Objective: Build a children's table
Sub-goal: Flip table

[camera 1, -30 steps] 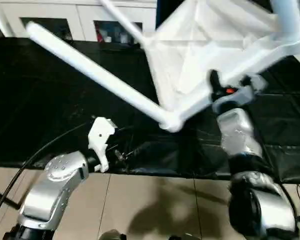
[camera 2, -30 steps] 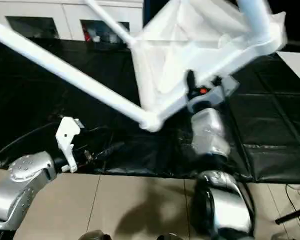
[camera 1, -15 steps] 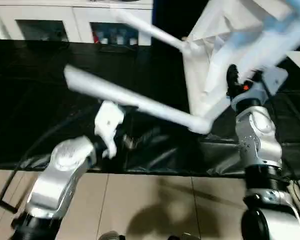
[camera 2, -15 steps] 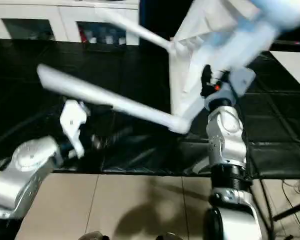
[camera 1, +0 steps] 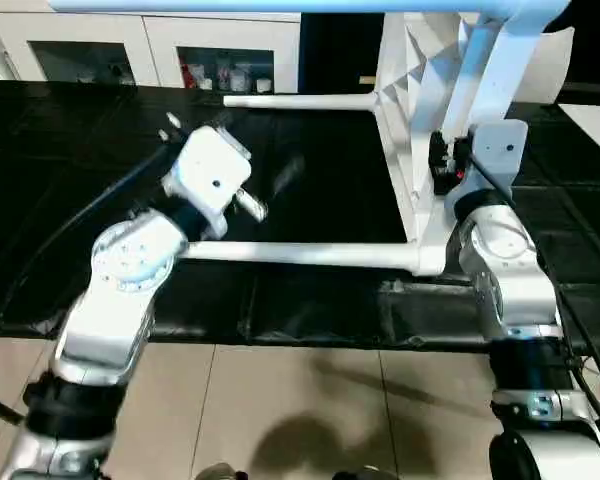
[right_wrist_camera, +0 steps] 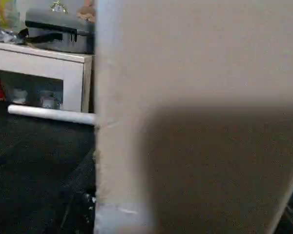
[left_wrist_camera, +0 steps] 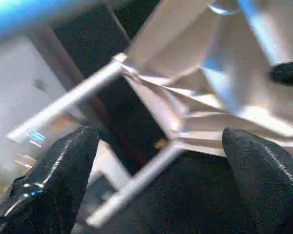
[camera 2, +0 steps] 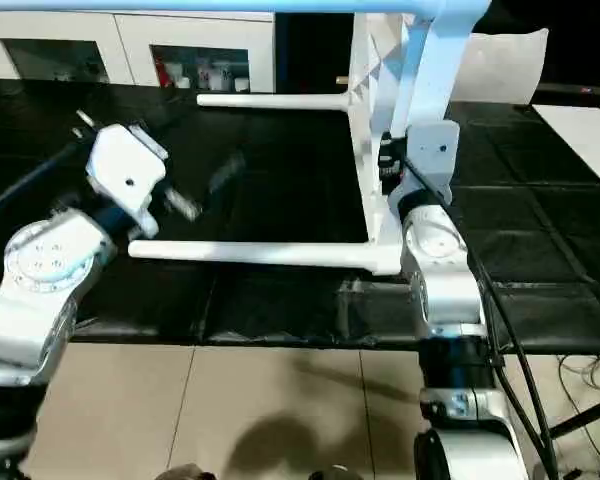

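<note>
Table (camera 1: 410, 120) tipped on edge, pinched by right tool (camera 1: 445, 165); left tool (left_wrist_camera: 156, 161) spread, empty, beside leg (camera 1: 300, 254).

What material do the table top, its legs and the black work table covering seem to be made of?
Table top: likely moulded white plastic, judging by the ribbed underside, matte.
Legs: smooth white tubes, probably the same plastic, slight sheen.
Black work table covering: seems padded vinyl or foam mat, with seams, wrinkles and glossy highlights.

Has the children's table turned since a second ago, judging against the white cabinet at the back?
Yes. The children's table, gripped at its edge by the right gripper, has swung from tilted to on edge; its near leg now lies level, parallel to the white cabinet.
</note>
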Controlling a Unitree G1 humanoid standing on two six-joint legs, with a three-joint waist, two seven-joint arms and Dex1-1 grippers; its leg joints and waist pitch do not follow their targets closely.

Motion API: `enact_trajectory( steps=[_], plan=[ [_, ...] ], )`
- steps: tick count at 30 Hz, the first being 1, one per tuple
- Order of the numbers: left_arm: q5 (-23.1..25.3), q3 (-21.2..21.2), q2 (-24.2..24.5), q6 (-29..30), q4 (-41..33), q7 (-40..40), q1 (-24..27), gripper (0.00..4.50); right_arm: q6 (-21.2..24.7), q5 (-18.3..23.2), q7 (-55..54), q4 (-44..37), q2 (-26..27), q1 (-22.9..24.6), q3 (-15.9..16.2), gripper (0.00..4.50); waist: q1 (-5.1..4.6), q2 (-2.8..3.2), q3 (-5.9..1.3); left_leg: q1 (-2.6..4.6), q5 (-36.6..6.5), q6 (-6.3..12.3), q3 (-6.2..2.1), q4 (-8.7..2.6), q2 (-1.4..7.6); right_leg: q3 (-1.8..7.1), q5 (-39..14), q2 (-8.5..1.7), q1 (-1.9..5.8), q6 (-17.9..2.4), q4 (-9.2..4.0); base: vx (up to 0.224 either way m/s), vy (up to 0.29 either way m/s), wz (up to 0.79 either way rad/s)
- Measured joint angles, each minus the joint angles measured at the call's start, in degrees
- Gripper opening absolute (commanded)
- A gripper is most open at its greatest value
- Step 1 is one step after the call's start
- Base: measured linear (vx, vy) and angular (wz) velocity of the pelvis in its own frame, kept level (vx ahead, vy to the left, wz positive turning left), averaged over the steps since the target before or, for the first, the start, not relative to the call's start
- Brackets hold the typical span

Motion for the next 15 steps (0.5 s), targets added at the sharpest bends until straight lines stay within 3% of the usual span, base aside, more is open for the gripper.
enact_trajectory(
  steps=[5,12,13,15],
  plan=[
    [9.09,-1.45,3.24,-6.86,4.14,4.8,-1.19,4.5,1.32,-0.83,-0.58,4.46,-0.11,1.94,0.77,3.12,-0.09,-0.07,-0.05,0.05,0.0,0.0,-0.03,0.09,-0.08,0.11,0.17,-0.03,0.13,0.07,-0.15,0.0,0.0,0.0],
    [17.2,-1.43,3.56,-15.23,8.27,14.74,-4.8,4.5,-0.87,-2.25,-0.55,11.36,-0.85,0.62,1.69,3.12,-0.07,-0.07,-0.05,0.14,0.02,-0.01,-0.03,0.12,-0.09,0.14,0.33,-0.02,0.21,-0.05,-0.14,0.0,0.0,0.0],
    [19.0,-1.43,3.9,-16.9,9.63,16.89,-5.86,4.5,-2.11,-2.23,-0.54,13.52,-0.88,-0.06,1.67,2.85,-0.07,-0.07,-0.05,0.15,0.03,-0.03,-0.04,0.12,-0.09,0.13,0.36,-0.02,0.21,-0.05,-0.13,0.0,0.0,0.0],
    [21.11,-1.21,4.52,-18.82,10.64,19.64,-7.04,4.5,-3.55,-2.2,-0.52,15.63,-0.89,-0.69,1.69,2.78,-0.08,-0.05,-0.05,0.17,0.03,-0.03,-0.04,0.13,-0.09,0.13,0.38,-0.02,0.22,-0.06,-0.13,0.0,0.0,0.0]
  ],
)
